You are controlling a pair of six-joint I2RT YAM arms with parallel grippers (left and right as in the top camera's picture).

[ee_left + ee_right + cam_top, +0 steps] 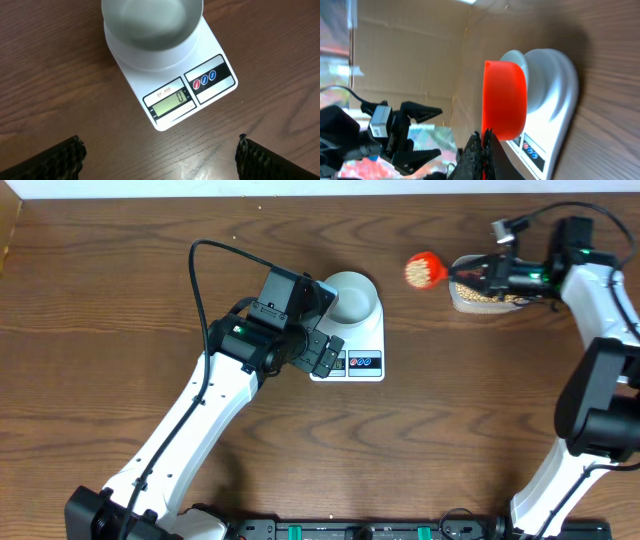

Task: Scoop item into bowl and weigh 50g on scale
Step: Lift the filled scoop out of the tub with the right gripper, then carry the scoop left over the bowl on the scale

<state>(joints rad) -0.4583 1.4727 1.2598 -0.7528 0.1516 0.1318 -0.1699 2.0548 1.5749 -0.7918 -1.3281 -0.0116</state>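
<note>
Zero is shown on the scale (137, 82); the bowl (150, 57) is unfilled; a loaded scoop (505, 100) is clamped by the right end effector (484, 142); the left end effector (160, 155) is spread, empty.

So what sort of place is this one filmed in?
Probably a robotics lab test bench, not a kitchen: two robot arms at a wood-grain table, a small scale carrying a bowl, and what look like cardboard panels behind.
</note>
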